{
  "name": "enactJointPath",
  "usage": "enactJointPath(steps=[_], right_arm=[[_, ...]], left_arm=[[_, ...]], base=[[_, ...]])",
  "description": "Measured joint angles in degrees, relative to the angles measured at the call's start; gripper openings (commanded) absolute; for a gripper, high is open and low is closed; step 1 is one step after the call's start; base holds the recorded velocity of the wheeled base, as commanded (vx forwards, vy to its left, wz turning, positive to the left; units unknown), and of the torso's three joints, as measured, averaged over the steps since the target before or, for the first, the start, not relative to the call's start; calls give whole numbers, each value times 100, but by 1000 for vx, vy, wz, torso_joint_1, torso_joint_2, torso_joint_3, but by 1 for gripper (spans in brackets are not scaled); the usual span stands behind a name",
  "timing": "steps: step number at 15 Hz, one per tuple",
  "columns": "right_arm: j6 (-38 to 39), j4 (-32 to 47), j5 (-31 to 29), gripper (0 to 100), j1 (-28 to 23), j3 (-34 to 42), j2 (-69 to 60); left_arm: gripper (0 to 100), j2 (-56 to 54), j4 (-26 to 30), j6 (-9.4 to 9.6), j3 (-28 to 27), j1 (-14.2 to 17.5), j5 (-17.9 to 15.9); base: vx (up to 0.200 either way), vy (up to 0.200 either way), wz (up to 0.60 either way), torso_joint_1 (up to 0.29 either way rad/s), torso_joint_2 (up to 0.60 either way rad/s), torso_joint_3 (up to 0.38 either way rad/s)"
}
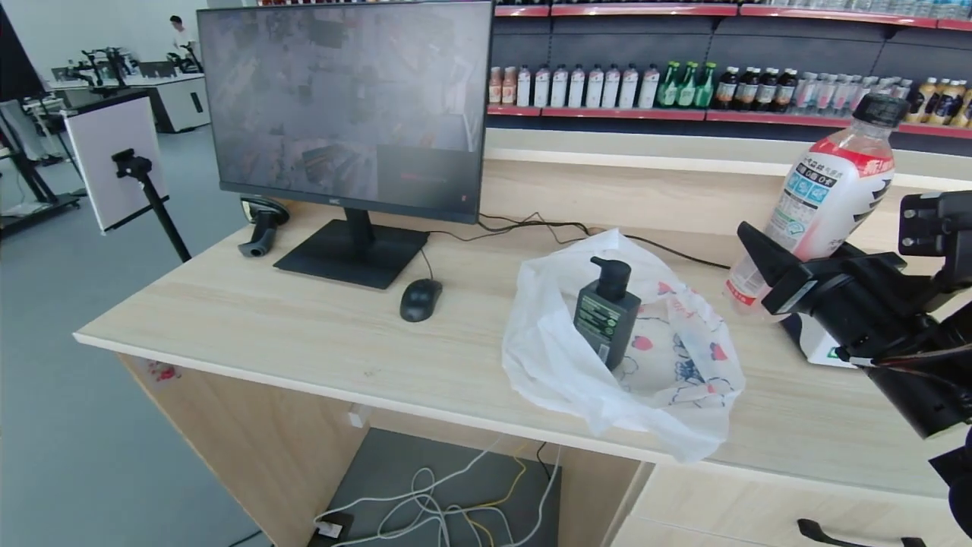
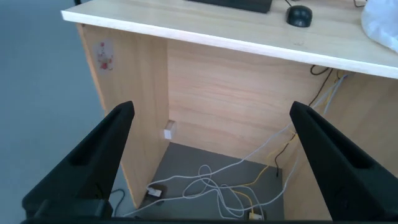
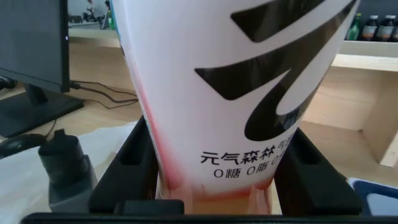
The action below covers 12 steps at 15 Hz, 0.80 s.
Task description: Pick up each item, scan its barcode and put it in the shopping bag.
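Clutching drink bottle (image 1: 824,197), right gripper (image 1: 771,258) beside shopping bag (image 1: 683,380) with pump bottle (image 1: 607,315); left gripper (image 2: 211,109) splayed before desk (image 2: 186,25).

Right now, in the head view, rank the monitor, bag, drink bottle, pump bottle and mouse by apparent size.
1. monitor
2. bag
3. drink bottle, but it is nearer the camera, so its lead over the next is unsure
4. pump bottle
5. mouse
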Motion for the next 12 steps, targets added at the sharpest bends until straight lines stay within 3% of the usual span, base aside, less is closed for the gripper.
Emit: enactJointPath(steps=[12], right_arm=[[33, -5, 27, 0, 39, -432, 374]], left_arm=[[100, 0, -18, 0, 0, 0, 0]], base=[[0, 0, 0, 0, 0, 0]])
